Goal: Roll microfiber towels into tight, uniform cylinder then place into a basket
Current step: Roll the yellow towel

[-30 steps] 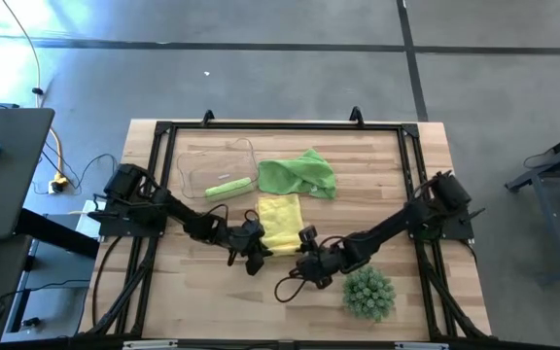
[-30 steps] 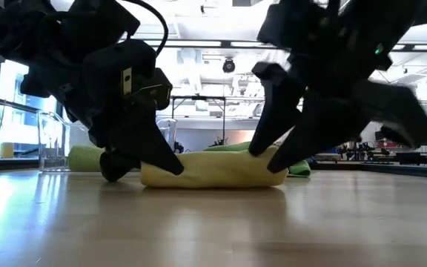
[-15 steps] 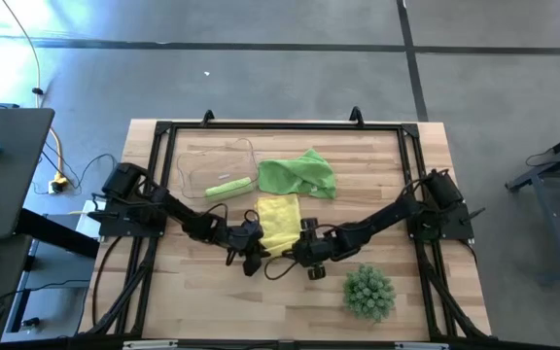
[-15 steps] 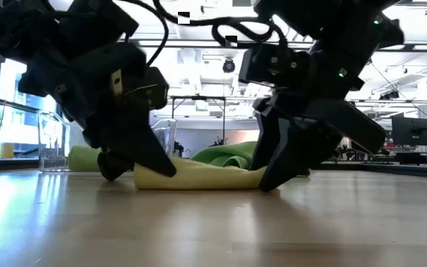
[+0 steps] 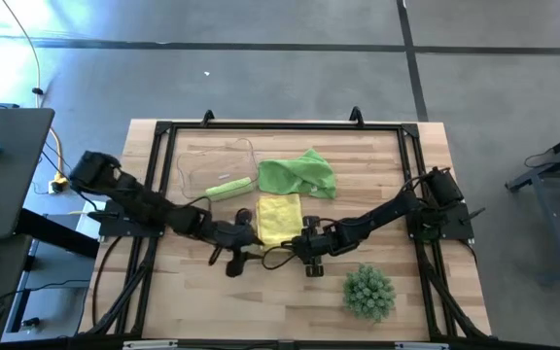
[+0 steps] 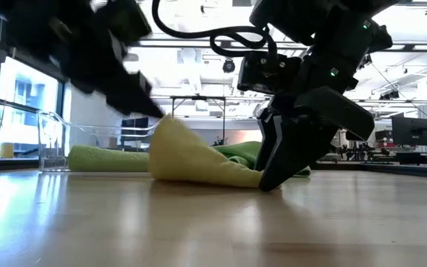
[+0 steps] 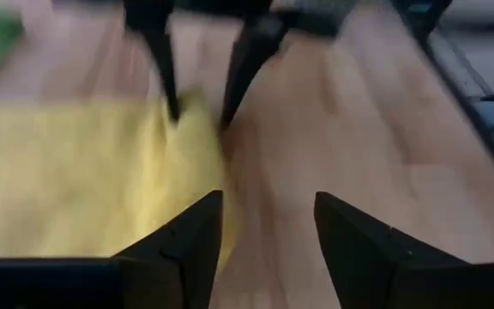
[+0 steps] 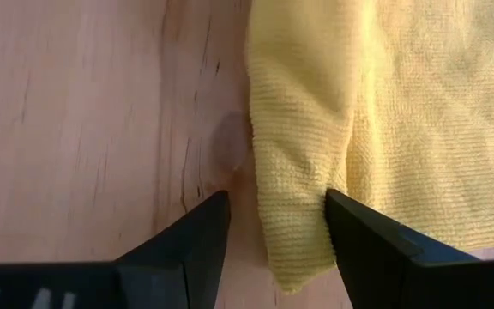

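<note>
yellow towel: mid-counter, near edge humped
left gripper: beside towel's near-left corner, jaws apart, empty
right gripper: jaws wide, straddling towel's near edge
basket: holds green roll

Bright, even daylight fills the high view; a pale glare patch lies on the floor far left. In the low view, ceiling lights backlight the arms into silhouettes and the worktop shines. The left wrist view is motion-blurred; the right wrist view is sharp.
</note>
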Available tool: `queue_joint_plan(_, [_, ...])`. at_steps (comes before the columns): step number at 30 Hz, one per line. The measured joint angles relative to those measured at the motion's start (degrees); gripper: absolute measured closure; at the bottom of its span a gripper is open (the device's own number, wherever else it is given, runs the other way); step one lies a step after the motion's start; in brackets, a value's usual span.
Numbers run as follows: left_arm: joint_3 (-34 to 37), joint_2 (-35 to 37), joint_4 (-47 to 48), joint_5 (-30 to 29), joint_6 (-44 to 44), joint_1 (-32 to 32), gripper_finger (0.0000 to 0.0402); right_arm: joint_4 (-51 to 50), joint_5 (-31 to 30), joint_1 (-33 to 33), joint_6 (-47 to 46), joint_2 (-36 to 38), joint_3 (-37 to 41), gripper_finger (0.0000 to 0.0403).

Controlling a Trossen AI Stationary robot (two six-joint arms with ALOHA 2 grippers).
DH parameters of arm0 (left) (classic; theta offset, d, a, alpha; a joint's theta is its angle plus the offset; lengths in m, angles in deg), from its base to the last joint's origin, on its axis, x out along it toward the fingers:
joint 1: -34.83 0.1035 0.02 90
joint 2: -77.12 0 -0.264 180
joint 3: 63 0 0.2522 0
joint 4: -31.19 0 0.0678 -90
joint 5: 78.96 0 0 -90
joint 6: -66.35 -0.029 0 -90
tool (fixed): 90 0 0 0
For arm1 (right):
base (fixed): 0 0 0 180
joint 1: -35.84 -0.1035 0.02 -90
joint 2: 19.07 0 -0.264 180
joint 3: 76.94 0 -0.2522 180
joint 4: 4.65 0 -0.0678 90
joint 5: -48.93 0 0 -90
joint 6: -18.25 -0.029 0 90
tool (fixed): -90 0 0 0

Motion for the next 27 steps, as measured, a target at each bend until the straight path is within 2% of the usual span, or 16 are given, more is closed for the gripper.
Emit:
queue_joint_plan(5, [0.0,-0.4,-4.9,-4.5,-6.1,-2.9,0.0225,0.2,0.1,0.0,0.0,0.0,0.1,0.0215])
queue_joint_plan(15, [-1.2,-14.5,-15.3,-15.4,-9.6,-4.1,0.0225,0.8,0.0,0.1,0.0,0.0,0.2,0.0215])
queue_joint_plan(22, [-5.1,-22.1,-13.2,-17.7,-10.4,-3.8,0.0232,1.0,0.1,0.3,0.0,0.0,0.2,0.0215])
queue_joint_plan(27, [-7.5,-23.5,-6.8,-20.3,-3.0,-3.8,0.0263,1.0,0.2,0.3,0.0,0.0,0.2,0.0216])
